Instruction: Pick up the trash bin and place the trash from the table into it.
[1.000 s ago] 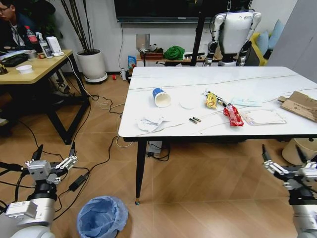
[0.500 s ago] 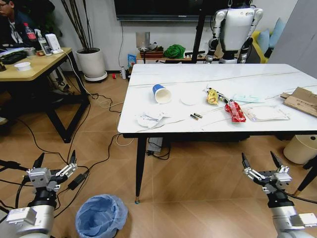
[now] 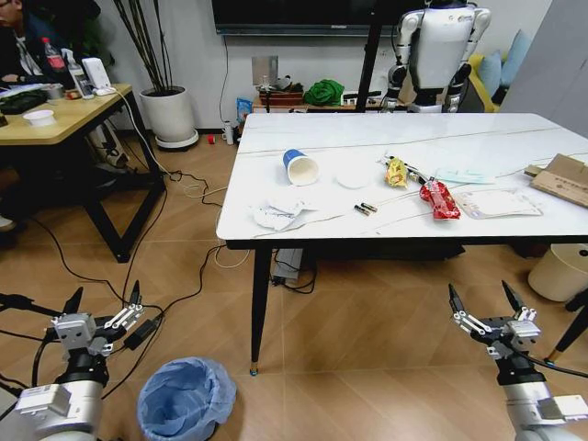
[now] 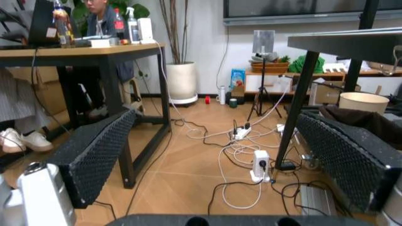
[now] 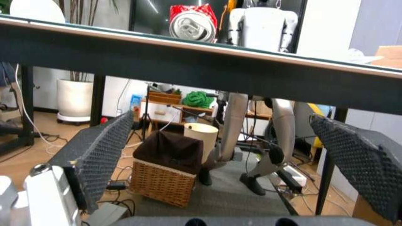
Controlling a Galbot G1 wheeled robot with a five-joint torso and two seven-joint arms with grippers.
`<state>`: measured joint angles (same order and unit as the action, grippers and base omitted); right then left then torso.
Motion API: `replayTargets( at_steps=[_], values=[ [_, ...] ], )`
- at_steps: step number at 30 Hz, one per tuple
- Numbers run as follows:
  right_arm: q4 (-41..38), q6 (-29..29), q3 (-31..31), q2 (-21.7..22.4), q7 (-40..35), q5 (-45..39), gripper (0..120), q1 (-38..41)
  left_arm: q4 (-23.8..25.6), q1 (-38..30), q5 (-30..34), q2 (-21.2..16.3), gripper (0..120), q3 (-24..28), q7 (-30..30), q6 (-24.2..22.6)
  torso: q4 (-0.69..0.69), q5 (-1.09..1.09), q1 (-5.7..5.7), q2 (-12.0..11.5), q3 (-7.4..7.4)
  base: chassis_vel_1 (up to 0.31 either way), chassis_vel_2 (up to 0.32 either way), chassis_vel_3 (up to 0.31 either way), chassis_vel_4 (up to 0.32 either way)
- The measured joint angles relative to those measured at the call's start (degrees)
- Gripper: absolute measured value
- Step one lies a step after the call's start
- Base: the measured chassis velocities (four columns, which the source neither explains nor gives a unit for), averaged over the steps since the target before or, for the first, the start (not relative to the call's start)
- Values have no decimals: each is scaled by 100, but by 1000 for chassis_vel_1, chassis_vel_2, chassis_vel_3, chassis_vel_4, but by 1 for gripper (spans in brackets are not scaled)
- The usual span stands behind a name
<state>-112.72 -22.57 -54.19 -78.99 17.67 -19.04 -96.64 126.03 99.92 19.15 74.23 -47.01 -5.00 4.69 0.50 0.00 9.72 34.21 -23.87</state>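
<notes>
— Head view, item one, far left?

— Left gripper (image 3: 101, 307), high over the wooden floor, fingers spread apart and holding nothing. Just beside it stands the trash bin (image 3: 186, 400), lined with a crinkly light-blue bag, on the floor near the table leg (image 3: 260, 308).

— Next, the table?

— White marble-look table (image 3: 312, 213) on black legs, a little above both grippers. On it, from the left: crumpled white paper (image 3: 279, 215) near the front edge; a blue-and-white paper cup (image 3: 300, 169) lying on its side; two small dark cylinders (image 3: 366, 209); a yellow wrapper (image 3: 395, 172); a crushed red drink can; a face mask (image 3: 463, 175) behind it; a clear plastic packet (image 3: 497, 202); brown cardboard (image 3: 560, 180) at the right edge.

— And far right?

— Right gripper (image 3: 491, 314), also high over the floor, in front of the table, fingers parted and empty. A cream bin (image 3: 560, 274) stands under the table's right end.

— Wrist views?

— Left wrist view: both black pads (image 4: 94, 157) wide apart, cables and a power strip (image 4: 261, 165) on the floor beyond. Right wrist view: pads (image 5: 100, 153) apart, looking under the tabletop edge (image 5: 207, 63) at a wicker basket (image 5: 164, 176).
</notes>
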Motion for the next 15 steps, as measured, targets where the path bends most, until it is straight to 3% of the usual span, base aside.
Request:
replayTargets(
  at_steps=[15],
  values=[
    [46,-39,31,4,-5,50,100,5,-16,32,-13,-24,100,-2,0,-3,0,0,-153,-374,221,0,0,0,0]
  ],
)
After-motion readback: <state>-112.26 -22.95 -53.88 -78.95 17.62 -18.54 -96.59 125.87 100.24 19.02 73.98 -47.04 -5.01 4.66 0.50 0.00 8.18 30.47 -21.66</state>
